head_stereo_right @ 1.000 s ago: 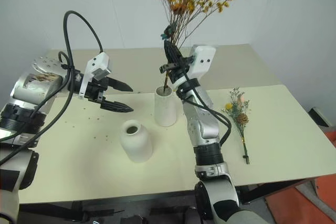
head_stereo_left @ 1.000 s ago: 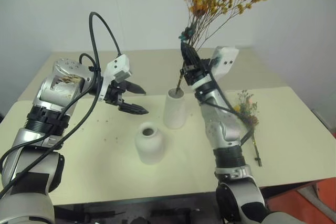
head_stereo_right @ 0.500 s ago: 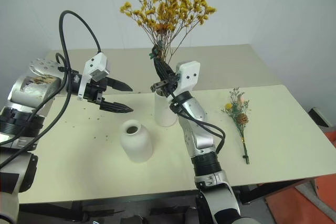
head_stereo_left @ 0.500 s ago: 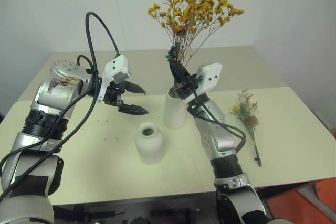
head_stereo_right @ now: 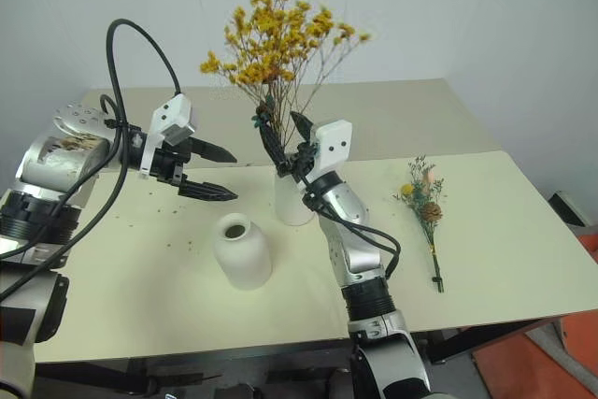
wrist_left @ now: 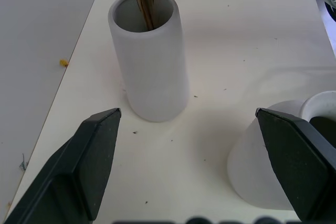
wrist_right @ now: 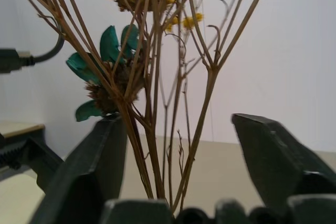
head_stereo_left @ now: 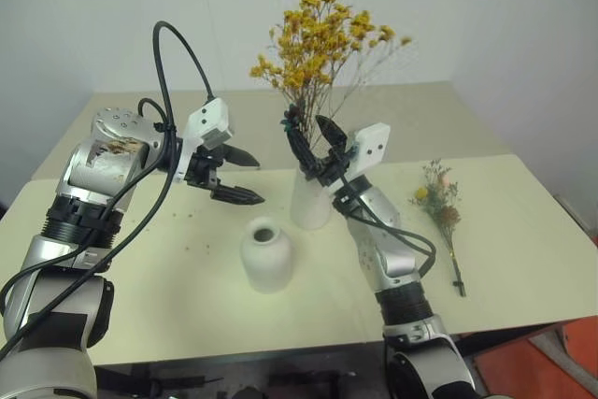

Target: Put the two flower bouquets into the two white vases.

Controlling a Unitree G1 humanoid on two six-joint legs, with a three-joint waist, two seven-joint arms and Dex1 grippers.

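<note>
A: Cream-coloured table top (head_stereo_left: pixel 523 259), matte, with plain pale walls behind it; small dark crumbs lie near the left arm. In the head view the bushy yellow bouquet (head_stereo_left: pixel 322 39) stands in the tall white vase (head_stereo_left: pixel 308 203), stems running almost upright and leaning slightly left, blossoms on top.

B: And the right gripper (head_stereo_left: pixel 313 137)?

A: Spread wide, one finger either side of the stems just above the vase mouth, pinching nothing. The left gripper (head_stereo_left: pixel 241 178) hangs apart to the left, fingers also spread, empty.

B: The other bunch?

A: The small grey-green bouquet (head_stereo_left: pixel 442 212) lies flat on the table at the right, long axis running away from the robot, flower heads at the far end. The squat round vase (head_stereo_left: pixel 266 254) stands empty in front of the tall one.

B: Left wrist view?

A: Brown stems drop into the tall vase (wrist_left: pixel 151 61); the squat vase (wrist_left: pixel 273 161) sits near it.

B: Right wrist view?

A: Thin stems (wrist_right: pixel 157 129) rise between the parted fingers (wrist_right: pixel 100 171), with teal leaves (wrist_right: pixel 113 45) among them.
</note>
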